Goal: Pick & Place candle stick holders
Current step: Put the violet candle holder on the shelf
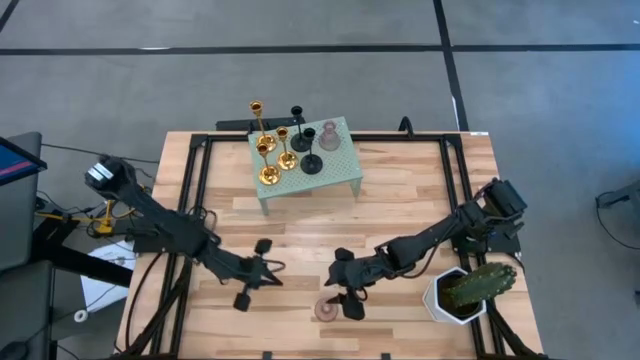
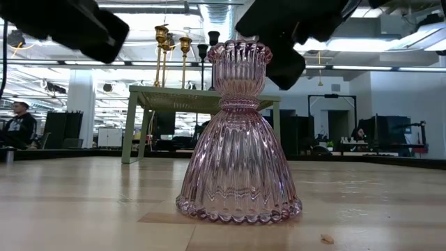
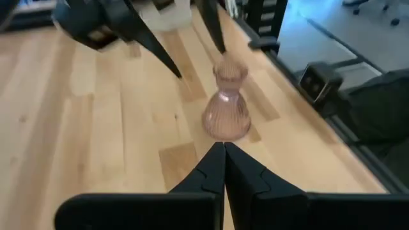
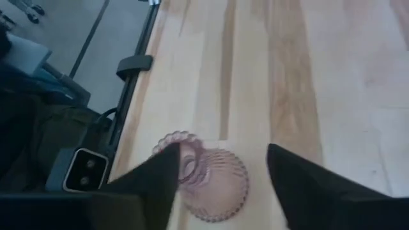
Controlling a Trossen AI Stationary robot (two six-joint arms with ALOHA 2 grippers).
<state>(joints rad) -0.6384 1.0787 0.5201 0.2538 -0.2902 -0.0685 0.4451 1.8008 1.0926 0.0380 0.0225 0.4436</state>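
Observation:
A pink ribbed glass candle stick holder (image 1: 326,309) (image 2: 238,139) stands upright on its round base near the table's front edge. My right gripper (image 1: 345,296) (image 4: 223,153) is open just above it. One finger is over the holder's cup (image 4: 192,160), the other off to its far side. My left gripper (image 1: 272,275) (image 3: 223,150) is shut and holds nothing. It hovers to the holder's left and points at the holder (image 3: 225,105). Gold holders (image 1: 268,150), black holders (image 1: 305,140) and another pink one (image 1: 329,135) stand on a green stand (image 1: 345,172) at the far side. My right gripper's fingers come slanting down from the table's right, one over the pink holder's cup, the other off to its far side. One finger (image 4: 156,179) overlaps the cup's rim in the right wrist view. I cannot tell whether it touches the holder.
A green cactus in a white pot (image 1: 465,292) stands at the near right corner, close to my right arm. Black frame rails (image 1: 195,190) run along the table's left and right sides. Bare wood lies between the stand and the grippers.

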